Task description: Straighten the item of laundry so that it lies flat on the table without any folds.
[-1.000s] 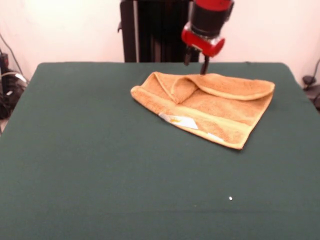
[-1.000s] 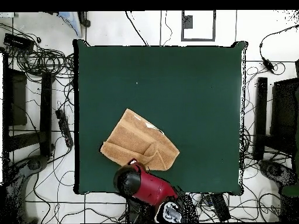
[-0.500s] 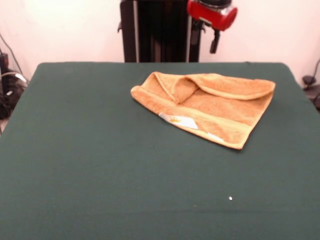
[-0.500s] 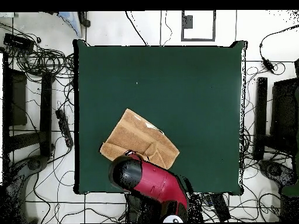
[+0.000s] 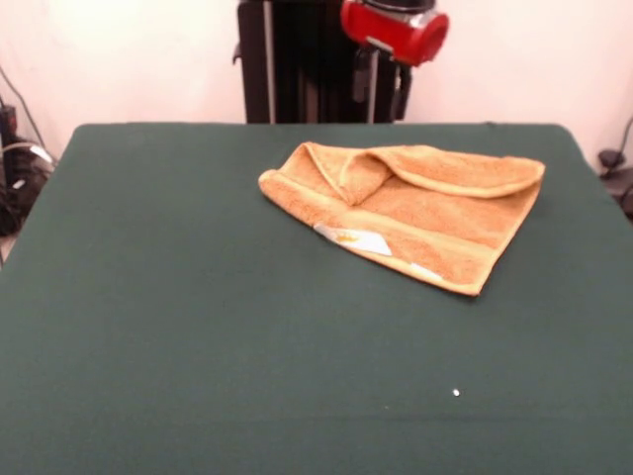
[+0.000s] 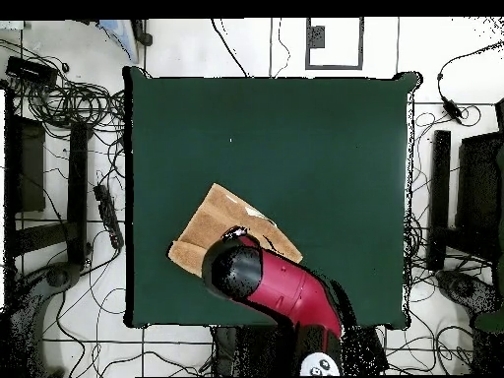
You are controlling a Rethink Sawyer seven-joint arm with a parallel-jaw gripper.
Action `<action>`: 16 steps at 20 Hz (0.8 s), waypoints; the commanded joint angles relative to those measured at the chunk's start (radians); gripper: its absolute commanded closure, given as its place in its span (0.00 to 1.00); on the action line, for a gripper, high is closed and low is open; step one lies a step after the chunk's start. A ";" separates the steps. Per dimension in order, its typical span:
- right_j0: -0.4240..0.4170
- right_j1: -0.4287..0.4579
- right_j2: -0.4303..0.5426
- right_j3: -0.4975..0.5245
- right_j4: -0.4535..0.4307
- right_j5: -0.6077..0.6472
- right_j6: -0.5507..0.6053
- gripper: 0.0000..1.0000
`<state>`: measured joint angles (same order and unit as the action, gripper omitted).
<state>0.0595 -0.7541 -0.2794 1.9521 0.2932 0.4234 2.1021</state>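
Jaws point(image 5: 381, 91) parted and empty, lifted clear of the hand towel point(image 5: 410, 211) and shifted sideways since a second ago; towel unmoved at worktop point(image 5: 178, 327) far side (top flap still folded); unfolding outstanding.

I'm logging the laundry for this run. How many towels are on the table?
1. A single orange-yellow towel lies partly folded on the green table, below the raised pincer. In the overhead view the arm covers part of it.
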 commanded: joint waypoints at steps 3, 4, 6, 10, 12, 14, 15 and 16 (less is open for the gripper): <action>-0.035 0.113 0.109 -0.137 -0.043 -0.009 0.053 0.00; -0.045 0.118 0.115 -0.147 -0.047 -0.003 0.042 0.00; -0.052 0.122 0.119 -0.156 -0.051 0.001 0.037 0.00; -0.096 0.155 0.165 -0.168 -0.061 -0.050 0.026 0.00; -0.104 0.165 0.185 -0.152 -0.061 -0.093 0.043 0.00; -0.115 0.179 0.209 -0.139 -0.058 -0.136 0.060 0.00; -0.121 0.187 0.223 -0.133 -0.059 -0.160 0.065 0.00; -0.128 0.195 0.236 -0.127 -0.059 -0.184 0.071 0.00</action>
<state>-0.0544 -0.6636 -0.2325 1.8309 0.2616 0.3710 2.1021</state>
